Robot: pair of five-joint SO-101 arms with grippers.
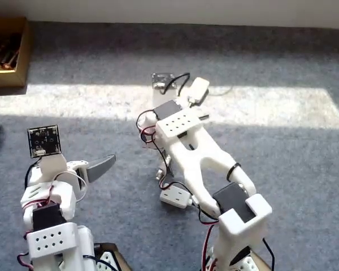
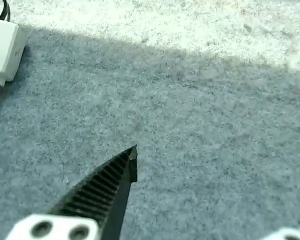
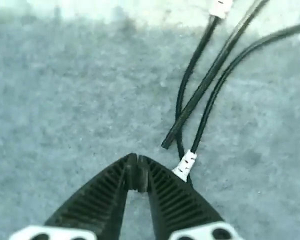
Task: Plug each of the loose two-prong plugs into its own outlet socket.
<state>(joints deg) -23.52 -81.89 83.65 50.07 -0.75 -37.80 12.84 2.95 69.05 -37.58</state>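
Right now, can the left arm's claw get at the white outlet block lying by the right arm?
Probably yes: open carpet lies between the left claw and the white outlet block. The right arm hangs over the block's far side with wires trailing there, so the approach may be tight.

So here's me: my left arm [image 1: 48,192] and right arm [image 1: 206,161] are chunky white printed plastic with black servo blocks [image 1: 233,197], red and black wires [image 1: 150,132] looping at the joints, and plates [image 1: 178,120] dotted with small holes. My jaws are black, ribbed inside, tapering to points.
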